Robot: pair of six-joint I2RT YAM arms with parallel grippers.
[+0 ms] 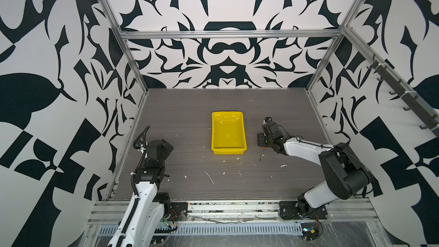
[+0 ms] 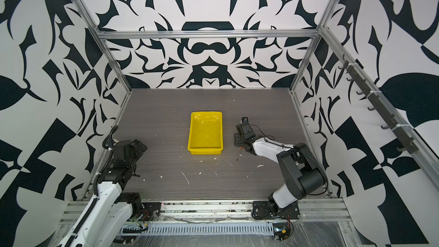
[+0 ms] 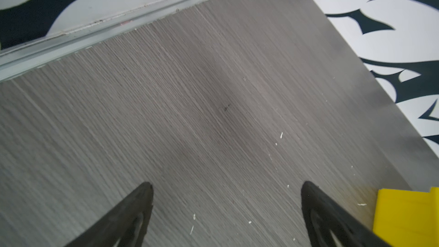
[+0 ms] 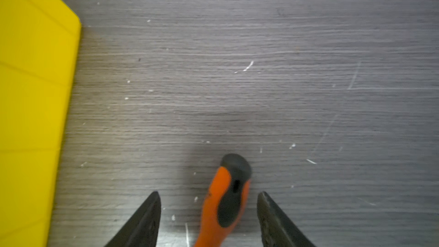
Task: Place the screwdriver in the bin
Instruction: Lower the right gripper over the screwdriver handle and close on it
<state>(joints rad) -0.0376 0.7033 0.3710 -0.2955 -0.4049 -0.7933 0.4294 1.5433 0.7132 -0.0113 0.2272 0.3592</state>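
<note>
Jaws on my right gripper (image 4: 208, 193) are standing part-open astride the screwdriver (image 4: 225, 200) handle, not touching; its axis is running near-to-far, bin (image 4: 35, 91) lying left. Left gripper (image 3: 226, 182) is gaping wide, farther off.

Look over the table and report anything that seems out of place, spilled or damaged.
White flecks litter the table near the bin, like spilled scraps. The screwdriver lies outside the bin, between the right gripper's open fingers.
</note>
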